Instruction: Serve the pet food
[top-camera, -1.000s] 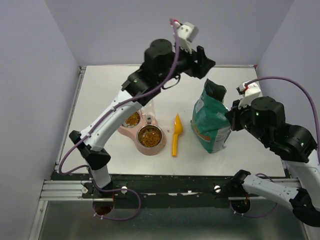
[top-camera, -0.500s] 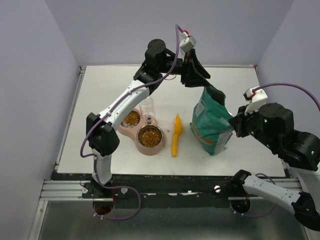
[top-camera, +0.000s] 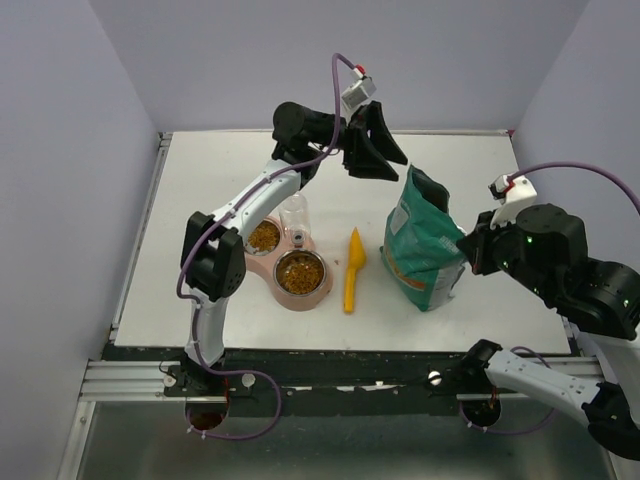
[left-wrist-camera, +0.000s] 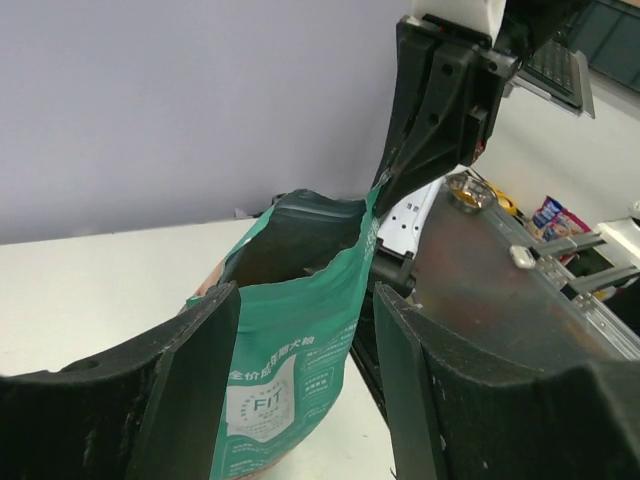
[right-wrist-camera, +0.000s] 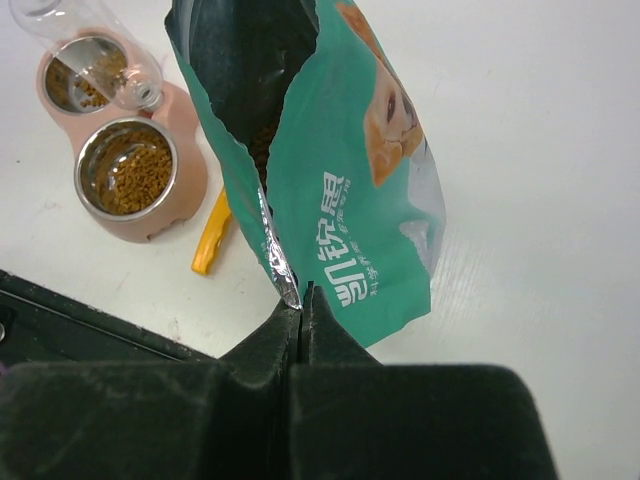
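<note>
While the right gripper (right-wrist-camera: 302, 296) pinches the bag (right-wrist-camera: 350, 230) at its foil lip, shadow hides its depths. The left gripper (left-wrist-camera: 305, 295) hangs open, empty; pet food (right-wrist-camera: 128, 172) lies in 2 bowls (right-wrist-camera: 81, 176).

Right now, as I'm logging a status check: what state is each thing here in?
bag: upright, mouth open, rim pinched by the right tool.
right tool: shut on the bag.
left tool: open, empty, facing the bag mouth.
scoop: lying flat on the table, untouched.
pet food: in both feeder bowls.
</note>
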